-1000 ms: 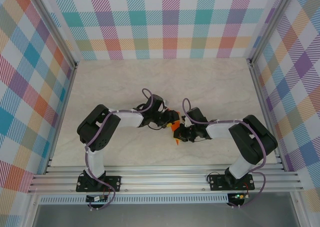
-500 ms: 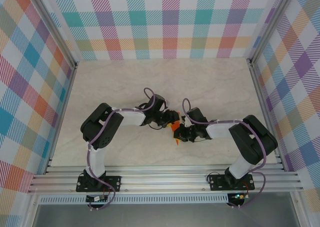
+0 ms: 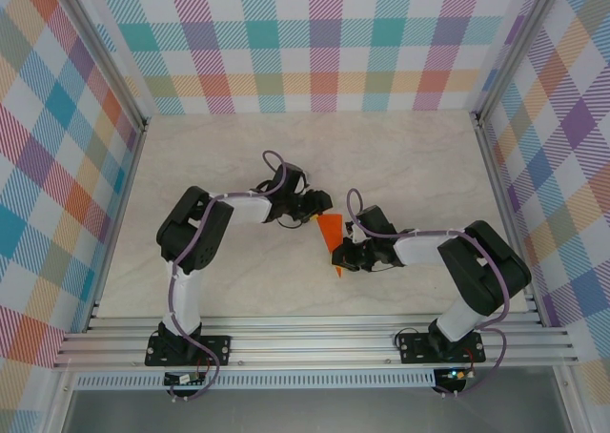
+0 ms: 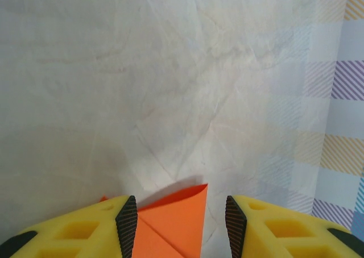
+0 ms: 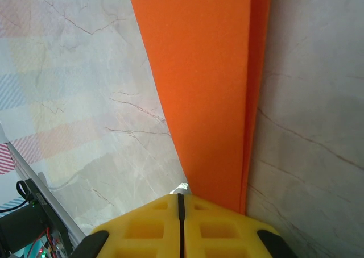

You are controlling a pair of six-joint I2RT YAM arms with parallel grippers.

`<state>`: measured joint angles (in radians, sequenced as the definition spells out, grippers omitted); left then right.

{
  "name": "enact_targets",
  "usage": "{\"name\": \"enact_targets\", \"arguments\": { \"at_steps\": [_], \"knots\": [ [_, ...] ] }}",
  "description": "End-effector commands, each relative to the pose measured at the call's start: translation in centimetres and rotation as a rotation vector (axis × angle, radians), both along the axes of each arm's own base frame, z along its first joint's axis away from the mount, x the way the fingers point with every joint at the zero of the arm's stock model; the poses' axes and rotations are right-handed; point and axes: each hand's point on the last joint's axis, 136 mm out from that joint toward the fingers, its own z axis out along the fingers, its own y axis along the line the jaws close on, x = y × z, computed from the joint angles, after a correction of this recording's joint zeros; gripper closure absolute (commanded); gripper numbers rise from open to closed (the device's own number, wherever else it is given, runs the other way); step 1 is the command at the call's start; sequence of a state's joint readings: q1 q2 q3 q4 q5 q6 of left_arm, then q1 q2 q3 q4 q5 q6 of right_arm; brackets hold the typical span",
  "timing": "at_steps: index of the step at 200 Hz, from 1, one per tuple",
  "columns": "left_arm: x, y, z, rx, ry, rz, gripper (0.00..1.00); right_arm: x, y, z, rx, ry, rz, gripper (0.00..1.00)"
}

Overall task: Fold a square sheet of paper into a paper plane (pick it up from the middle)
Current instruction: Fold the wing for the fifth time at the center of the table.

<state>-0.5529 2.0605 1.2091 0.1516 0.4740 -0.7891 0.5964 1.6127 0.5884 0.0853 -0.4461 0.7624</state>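
Observation:
The orange sheet of paper lies on the table, folded into a long wedge whose sharp tip points toward the near edge. My left gripper stands open just behind the wide end. In the left wrist view a folded corner of the paper sits between the fingers, close to the left pad. My right gripper is shut across the paper's narrow part. From the right wrist the layered paper runs away from the shut gripper and passes under its right finger, not into the seam.
The paper rests on a pale marbled tabletop, with bare surface behind and to both sides. Checked walls on metal posts close in three sides. An aluminium rail runs along the near edge.
My left gripper has drawn back and to the left off the paper, uncovering more of the orange wedge. The right arm has stayed in place.

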Motion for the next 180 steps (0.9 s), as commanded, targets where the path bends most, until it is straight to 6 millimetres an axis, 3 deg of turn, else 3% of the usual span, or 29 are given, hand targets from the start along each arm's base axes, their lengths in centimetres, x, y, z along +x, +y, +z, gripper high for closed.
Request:
{"name": "enact_targets", "arguments": {
  "at_steps": [1,23,58,84,114,141,180],
  "knots": [
    [1.0,1.2,-1.3,0.052,0.011,0.003,0.52,-4.1,-3.3,-3.5,-0.165,0.159,0.014,0.92],
    [1.3,1.4,-0.2,0.05,-0.002,-0.01,0.52,-3.5,-2.7,-2.9,-0.144,0.143,0.024,0.91],
    [0.8,2.0,3.2,0.048,-0.053,-0.01,0.51,-1.2,-0.7,-0.2,-0.081,0.074,0.044,0.89],
    [-0.4,3.6,5.8,0.078,-0.095,0.021,0.49,0.2,0.3,2.1,-0.047,0.016,0.063,0.86],
    [-2.6,5.3,6.8,0.098,-0.086,0.058,0.46,0.9,1.1,5.1,0.004,-0.057,0.077,0.77],
    [-4.9,6.0,6.5,0.123,-0.062,0.097,0.4,1.1,-0.3,7.0,-0.034,-0.138,0.049,0.66],
    [-7.7,4.8,5.2,0.212,-0.033,0.079,0.34,2.2,-5.6,7.0,-0.155,-0.19,-0.136,0.56]
  ]
}}
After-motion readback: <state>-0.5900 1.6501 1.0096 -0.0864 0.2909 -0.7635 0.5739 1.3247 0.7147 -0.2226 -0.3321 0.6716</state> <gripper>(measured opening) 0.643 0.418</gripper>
